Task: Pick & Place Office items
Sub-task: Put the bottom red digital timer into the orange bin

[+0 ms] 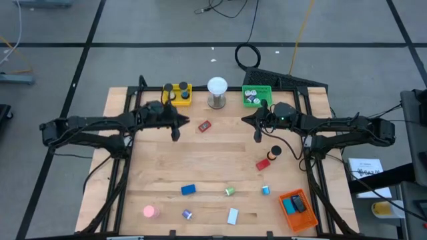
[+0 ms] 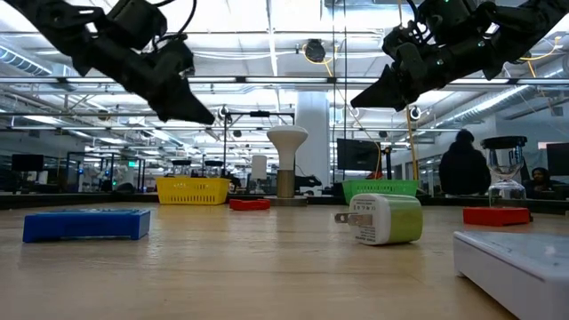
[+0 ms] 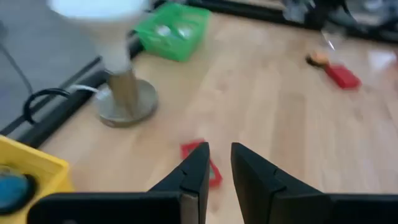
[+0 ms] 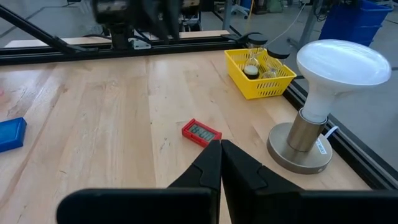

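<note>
Overhead, table-level and wrist views share the red block point(image 1: 203, 125).

On the counter point(image 1: 153, 167), one tray point(image 1: 177, 94) lies left of the lamp point(image 1: 217, 92), another tray point(image 1: 256, 95) right of it, a timer point(image 1: 203, 125) before it.

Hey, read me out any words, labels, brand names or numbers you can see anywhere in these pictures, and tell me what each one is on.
No text can be read anywhere.
Small red item: a pale display panel with dark marks like digits, too blurred to read.
White sheet off the table's right side: dark printed lines, too small to read.
Lamp base: a small blue tag, nothing legible.
Trays and other items: no lettering shows.
</note>
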{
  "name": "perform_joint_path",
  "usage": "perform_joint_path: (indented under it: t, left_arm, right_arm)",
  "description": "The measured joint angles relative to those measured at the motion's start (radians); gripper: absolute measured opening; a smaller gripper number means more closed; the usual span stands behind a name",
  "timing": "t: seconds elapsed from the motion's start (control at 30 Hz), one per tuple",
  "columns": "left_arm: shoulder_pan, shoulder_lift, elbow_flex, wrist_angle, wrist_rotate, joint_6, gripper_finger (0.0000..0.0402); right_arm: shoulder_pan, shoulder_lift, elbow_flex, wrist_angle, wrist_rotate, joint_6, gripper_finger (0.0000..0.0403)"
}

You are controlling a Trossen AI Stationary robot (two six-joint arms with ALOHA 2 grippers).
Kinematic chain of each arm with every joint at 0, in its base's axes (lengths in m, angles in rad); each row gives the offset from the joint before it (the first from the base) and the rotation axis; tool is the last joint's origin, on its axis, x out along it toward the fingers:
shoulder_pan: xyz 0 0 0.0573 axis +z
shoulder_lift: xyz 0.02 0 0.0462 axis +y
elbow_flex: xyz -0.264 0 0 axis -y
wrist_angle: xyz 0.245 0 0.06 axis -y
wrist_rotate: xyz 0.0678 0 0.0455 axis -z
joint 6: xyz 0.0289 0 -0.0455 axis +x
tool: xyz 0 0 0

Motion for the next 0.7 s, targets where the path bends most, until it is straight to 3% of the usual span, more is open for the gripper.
perform_joint_path:
  t: [0.4, 0.7]
  left_arm:
    - [-0.212, 0.001, -0.065, 0.076, -0.009, 0.015, 0.0065]
    - [-0.39, 0.015, -0.067, 0.102, -0.188, 0.019, 0.0065]
  right_arm:
    - [0.0, 0.0, 0.0, 0.0, 0.0, 0.0, 0.0002]
    - [0.0, 0.0, 0.0, 0.0, 0.0, 0.0, 0.0002]
